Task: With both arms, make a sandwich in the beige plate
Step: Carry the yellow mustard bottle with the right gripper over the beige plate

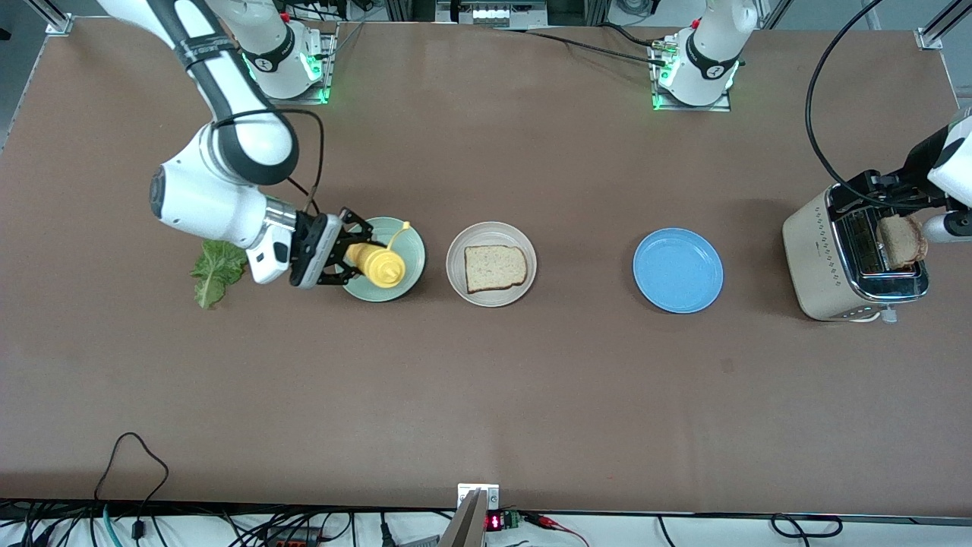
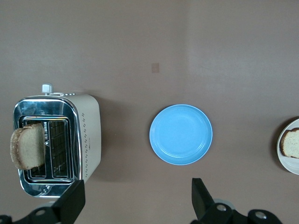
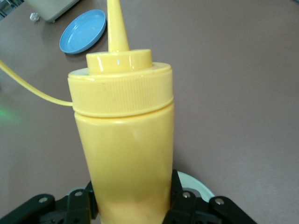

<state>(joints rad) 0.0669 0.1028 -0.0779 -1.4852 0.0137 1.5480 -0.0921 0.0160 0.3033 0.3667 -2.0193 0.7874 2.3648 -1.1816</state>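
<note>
Lettuce leaf (image 1: 216, 271) lies on the bare table at the right arm's end, just beside the right arm's wrist, where that arm can reach it when the greens are wanted. Next along, the right gripper (image 1: 351, 260) is clenched on a yellow mustard bottle (image 1: 377, 264) over the mint-green plate (image 1: 407, 245); the right wrist view shows the bottle (image 3: 122, 140) between the black fingers (image 3: 182, 198), nozzle pointing away from the wrist. The grip sits low on the body, which probably leaves the nozzle free to be aimed at the bread.

Toward the middle of the table sits the beige plate (image 1: 456, 251) with one square bread slice (image 1: 494, 268) flat on it. The sandwich is so far only this base, with no lettuce and no top slice.

The blue plate (image 1: 677, 270) stands bare, well apart from the beige one, toward the left arm's end.

At that end a toaster (image 1: 824, 258) holds a second bread slice (image 1: 901, 241) standing up out of its slot, an easy edge to pinch. The left gripper (image 2: 135, 200) hangs over the table between toaster and blue plate, jaws released and spread wide, holding nothing. It seems poised to take the toast.
</note>
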